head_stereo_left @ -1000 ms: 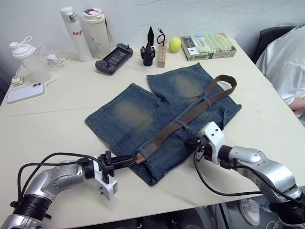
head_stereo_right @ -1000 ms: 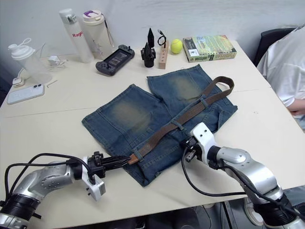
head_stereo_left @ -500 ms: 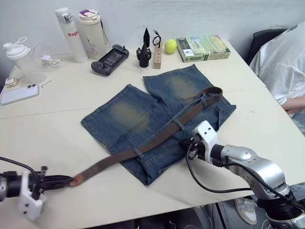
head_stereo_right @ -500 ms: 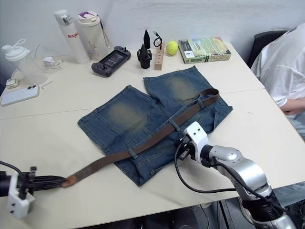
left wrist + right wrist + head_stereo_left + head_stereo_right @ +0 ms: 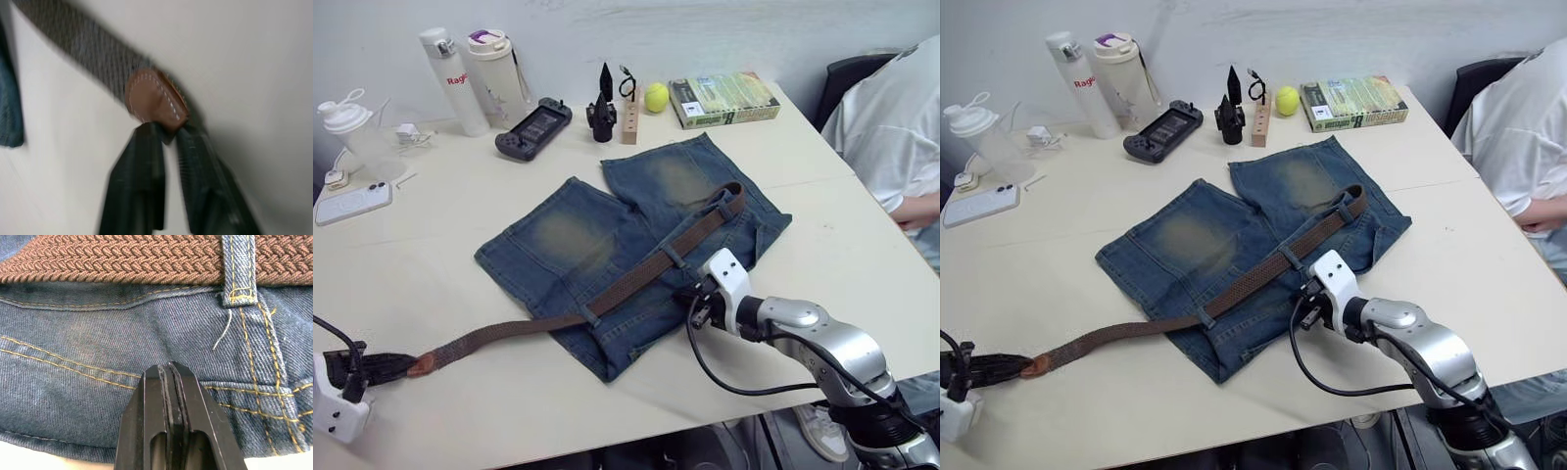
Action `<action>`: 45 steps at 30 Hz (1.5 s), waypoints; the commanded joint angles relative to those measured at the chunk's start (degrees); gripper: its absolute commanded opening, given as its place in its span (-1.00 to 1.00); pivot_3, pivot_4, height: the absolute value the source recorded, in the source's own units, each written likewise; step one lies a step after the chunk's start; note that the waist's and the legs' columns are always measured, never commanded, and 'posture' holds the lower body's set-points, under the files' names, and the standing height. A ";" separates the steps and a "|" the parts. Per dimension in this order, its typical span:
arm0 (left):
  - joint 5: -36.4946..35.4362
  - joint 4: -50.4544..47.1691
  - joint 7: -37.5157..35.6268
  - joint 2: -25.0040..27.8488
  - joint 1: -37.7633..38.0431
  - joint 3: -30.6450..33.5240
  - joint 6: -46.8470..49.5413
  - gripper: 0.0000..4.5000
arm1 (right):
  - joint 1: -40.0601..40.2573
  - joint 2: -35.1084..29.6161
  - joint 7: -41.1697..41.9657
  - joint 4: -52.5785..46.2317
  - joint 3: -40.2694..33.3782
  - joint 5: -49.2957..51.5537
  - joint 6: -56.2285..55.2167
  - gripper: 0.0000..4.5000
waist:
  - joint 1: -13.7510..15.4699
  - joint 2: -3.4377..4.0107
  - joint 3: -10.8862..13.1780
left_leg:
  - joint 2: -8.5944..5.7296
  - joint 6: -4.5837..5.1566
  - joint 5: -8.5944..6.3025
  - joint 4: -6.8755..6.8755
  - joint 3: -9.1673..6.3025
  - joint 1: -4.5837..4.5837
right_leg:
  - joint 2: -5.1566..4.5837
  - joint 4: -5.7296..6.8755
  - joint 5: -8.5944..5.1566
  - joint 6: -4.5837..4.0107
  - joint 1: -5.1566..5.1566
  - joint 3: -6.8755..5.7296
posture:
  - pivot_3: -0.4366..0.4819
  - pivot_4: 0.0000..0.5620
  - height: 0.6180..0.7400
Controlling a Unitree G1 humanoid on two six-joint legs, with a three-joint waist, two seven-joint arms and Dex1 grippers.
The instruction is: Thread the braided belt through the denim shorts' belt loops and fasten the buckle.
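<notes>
The braided belt point(image 5: 636, 279) lies threaded through belt loops point(image 5: 672, 258) along the waistband of the denim shorts point(image 5: 607, 235), spread flat on the table point(image 5: 431, 245), its free end trailing off toward the left hand point(image 5: 166, 134), which grips the tan tip. The right hand point(image 5: 171, 377) is clenched, its fingers pressing down on the denim just below the waistband. The belt looks limp and light and likely drags the soft shorts along when pulled, so hold the stiffer tip and pin the cloth; the bottles point(image 5: 470, 69) stand capped.
</notes>
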 commanded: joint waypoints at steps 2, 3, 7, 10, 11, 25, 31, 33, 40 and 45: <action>-9.41 4.83 -8.43 -2.17 -6.82 -4.11 -11.36 0.19 | 0.18 0.56 0.76 2.06 0.39 -0.57 2.14 -1.00 | 0.03 -0.05 -0.02 | 0.00 -0.01 0.00 0.02 0.00 0.00 | -0.01 0.03 -0.02 -0.03 0.00 -0.02 | -0.05 -0.47 0.67; -13.09 4.08 -9.21 -1.79 -7.61 -6.11 -12.23 0.34 | 0.13 0.54 0.78 2.21 0.37 -0.67 2.12 -1.00 | 0.02 -0.07 -0.02 | 0.00 -0.01 0.00 0.03 0.01 -0.01 | -0.02 0.03 -0.02 -0.03 0.00 -0.02 | -0.05 -0.47 0.67; -28.75 -2.47 -11.71 1.05 -9.07 -15.16 -12.45 0.34 | 0.21 0.18 0.95 2.76 0.61 -1.46 1.54 -1.00 | 0.03 -0.22 -0.05 | -0.02 0.03 -0.03 0.07 0.03 -0.03 | -0.05 0.01 -0.02 -0.03 0.00 -0.01 | -0.05 -0.47 0.67; -52.26 -13.91 -17.72 6.24 -8.79 -29.89 -12.45 0.34 | 0.23 0.29 1.09 2.80 0.58 -1.74 1.57 -1.00 | -0.01 -1.22 0.09 | -0.05 -0.02 -0.03 0.21 0.03 -0.14 | -0.12 -0.07 0.00 -0.01 0.02 -0.02 | -0.05 -0.47 0.67; -68.13 -25.08 -27.27 10.21 -3.98 -31.38 -5.74 0.34 | 0.30 0.35 1.22 2.70 0.52 -1.72 1.60 -1.00 | -0.03 -1.43 0.06 | -0.04 -0.10 -0.02 0.26 -0.01 -0.17 | -0.13 -0.07 0.00 -0.01 0.03 -0.01 | -0.05 -0.47 0.67; -117.62 -71.83 -54.20 6.57 8.98 -22.75 38.87 0.36 | 0.11 2.98 0.54 -0.02 -4.57 1.03 2.44 0.18 | 0.21 -1.56 0.48 | -0.01 -0.17 -0.12 0.91 -0.34 -0.34 | 0.20 -0.24 0.08 0.21 0.43 -0.04 | -0.05 -0.47 0.67; -109.81 -75.49 -54.62 -6.43 8.81 -16.26 52.76 0.36 | 1.57 -1.53 8.26 -3.42 -12.06 4.14 -4.00 0.97 | 1.02 -1.20 0.92 | -0.06 -0.10 -0.10 0.98 -0.33 -0.48 | 0.48 -0.44 0.23 0.44 0.39 0.12 | -0.05 -0.47 0.67; -106.69 -75.60 -57.41 -9.52 9.16 -13.69 55.87 0.36 | 2.18 -5.24 12.45 -3.62 -14.00 4.44 -5.79 0.97 | 1.61 -1.00 1.05 | -0.05 -0.08 -0.11 0.98 -0.30 -0.54 | 0.63 -0.51 0.25 0.46 0.33 0.13 | -0.05 -0.47 0.67; -100.65 -73.30 -69.08 -21.96 4.95 -9.59 62.96 0.36 | 1.13 -18.71 24.51 2.94 -12.79 -3.08 -16.60 0.97 | 1.69 -0.77 1.19 | 0.02 -0.06 -0.11 1.01 -0.30 -0.79 | 0.78 -0.70 0.28 0.50 0.21 0.07 | -0.05 -0.47 0.67; -97.44 -72.50 -75.88 -31.31 2.57 -7.82 69.90 0.36 | -2.73 -27.28 25.51 17.95 -2.61 -25.01 -39.74 0.97 | 1.62 -0.76 1.19 | -0.03 -0.01 -0.10 1.15 -0.19 -0.81 | 0.74 -0.68 0.31 0.56 0.19 0.08 | -0.05 -0.47 0.67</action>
